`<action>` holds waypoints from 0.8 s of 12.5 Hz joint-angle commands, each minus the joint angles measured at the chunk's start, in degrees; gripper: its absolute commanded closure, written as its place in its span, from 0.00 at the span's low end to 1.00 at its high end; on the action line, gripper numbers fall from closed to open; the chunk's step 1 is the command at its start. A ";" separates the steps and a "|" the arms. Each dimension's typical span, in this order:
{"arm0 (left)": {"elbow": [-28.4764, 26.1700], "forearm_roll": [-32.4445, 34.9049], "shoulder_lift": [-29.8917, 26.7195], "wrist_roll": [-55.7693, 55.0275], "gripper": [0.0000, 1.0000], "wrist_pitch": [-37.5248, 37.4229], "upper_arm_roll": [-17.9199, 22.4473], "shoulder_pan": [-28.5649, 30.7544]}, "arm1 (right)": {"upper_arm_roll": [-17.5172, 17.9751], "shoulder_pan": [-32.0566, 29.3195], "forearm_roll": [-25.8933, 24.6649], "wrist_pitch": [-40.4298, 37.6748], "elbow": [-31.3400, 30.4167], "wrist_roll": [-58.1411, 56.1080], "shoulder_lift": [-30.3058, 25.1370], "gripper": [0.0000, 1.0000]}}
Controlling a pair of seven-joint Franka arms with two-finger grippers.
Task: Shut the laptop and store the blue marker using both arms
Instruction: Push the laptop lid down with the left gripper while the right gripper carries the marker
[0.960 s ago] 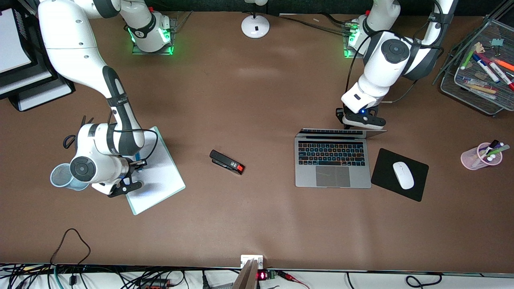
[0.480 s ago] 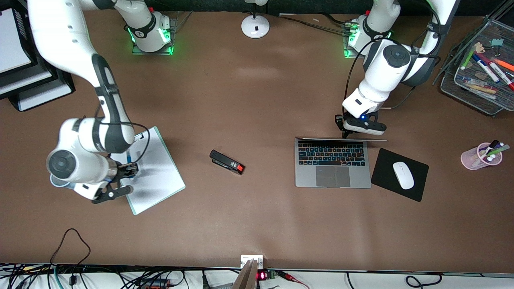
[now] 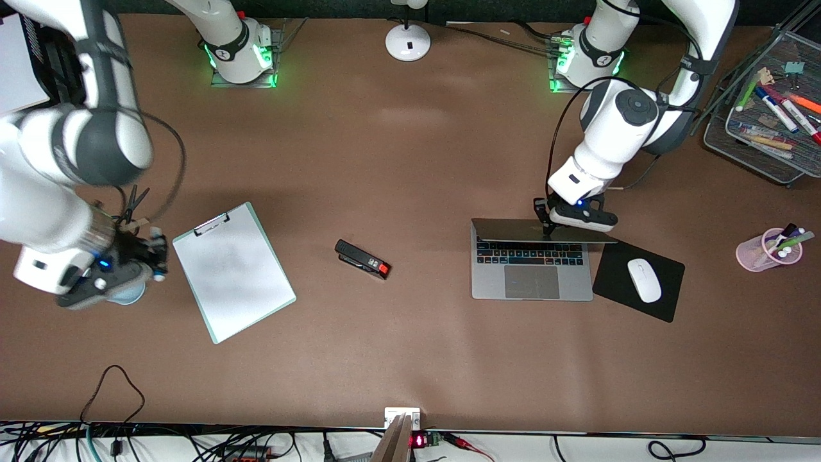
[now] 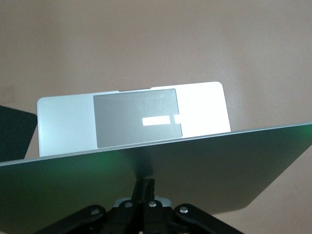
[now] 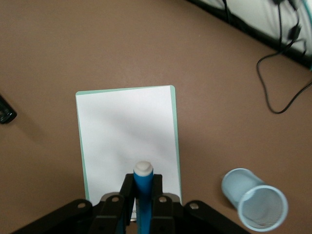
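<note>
1. Right arm. The right end effector (image 3: pixel 144 253) has risen off the clipboard (image 3: pixel 234 273) and swung toward the right arm's end of the tabletop (image 3: pixel 410 160); half a second ago it stood low over the clipboard's paper. It is clamped on the blue marker (image 5: pixel 143 195), which stands upright between the fingers (image 5: pixel 127 187) with its white end showing. In the right wrist view the clipboard lies below and the pale blue mesh cup (image 5: pixel 254 199) stands just beside it; in the front view the end effector is over that cup, which is largely hidden by it. Judgement: the marker is lifted and carried, and the drop into the cup is not yet done.

2. Centre. A black stapler (image 3: pixel 362 258) lies on the tabletop between clipboard and laptop, untouched.

3. Left arm. The left end effector (image 3: pixel 550 222), fingers shut and holding nothing, presses on the upper edge of the laptop (image 3: pixel 532 282) lid. The lid, near upright a second ago, now leans forward over the top key rows; the trackpad remains exposed. Judgement: closing is under way, perhaps half complete.

4. The mouse (image 3: pixel 644 280) on its black pad (image 3: pixel 616 256) lies just beside the laptop.
</note>
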 commanded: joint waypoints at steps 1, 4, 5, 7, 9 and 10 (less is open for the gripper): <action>4.23 0.31 3.45 0.76 1.00 0.27 -0.18 0.56 | -0.13 -3.78 6.18 -1.30 -1.60 -13.04 -4.73 1.00; 7.04 0.31 6.18 0.76 1.00 0.36 0.17 0.56 | -0.14 -10.89 15.33 -1.21 -1.33 -31.49 -5.44 1.00; 7.57 0.31 6.80 0.76 1.00 0.36 0.17 0.56 | 0.04 -13.26 18.31 -1.30 0.32 -37.12 -5.27 1.00; 8.28 1.26 7.76 0.85 1.00 0.36 0.44 0.56 | 0.13 -17.31 21.49 -2.87 1.83 -46.36 -4.39 1.00; 8.89 3.46 8.47 0.85 1.00 0.53 1.40 0.74 | 0.21 -21.00 25.36 -4.37 1.75 -53.49 -3.78 1.00; 9.07 4.08 9.00 0.76 1.00 1.32 1.49 0.82 | 0.21 -22.59 27.20 -5.33 1.75 -57.61 -2.90 1.00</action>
